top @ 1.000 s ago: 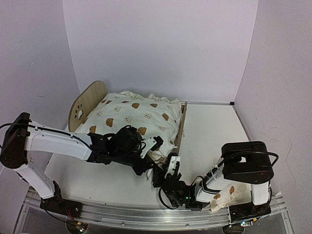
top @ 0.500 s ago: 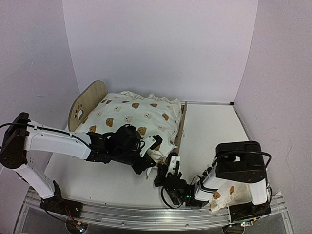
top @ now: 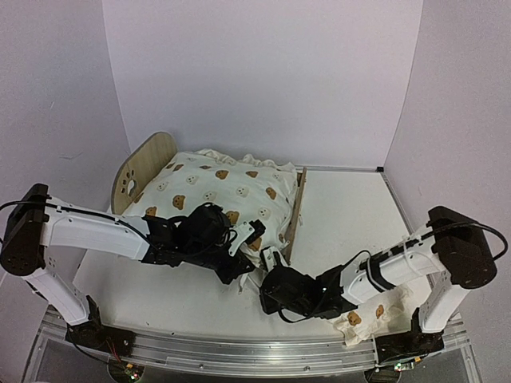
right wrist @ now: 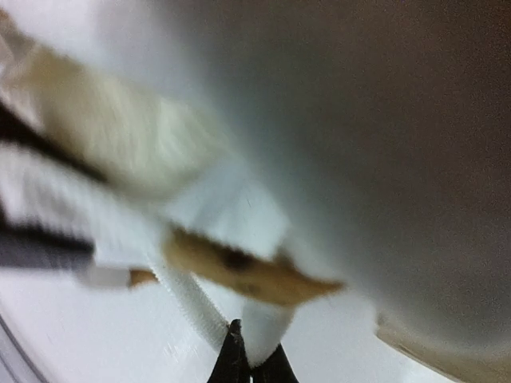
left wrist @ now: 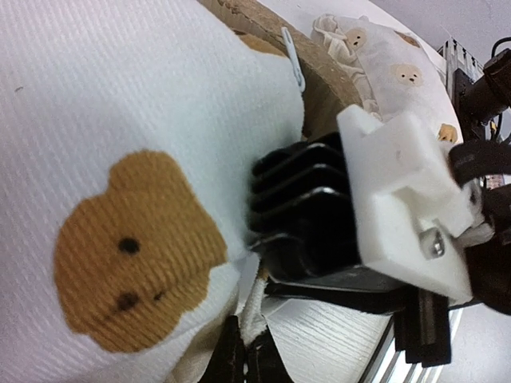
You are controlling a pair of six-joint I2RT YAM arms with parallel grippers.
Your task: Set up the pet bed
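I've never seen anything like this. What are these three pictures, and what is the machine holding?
You see a robot's left arm and right arm, bolted at the near edge of a table. The wide picture looks down from above and behind them; the two close-ups come from a camera on each wrist. On it stands a wooden pet bed with a bear-print cushion on it; a small pillow lies by the right arm's base. The left gripper and right gripper are shut, each apparently pinching a white cushion tie; the right view is blurred.
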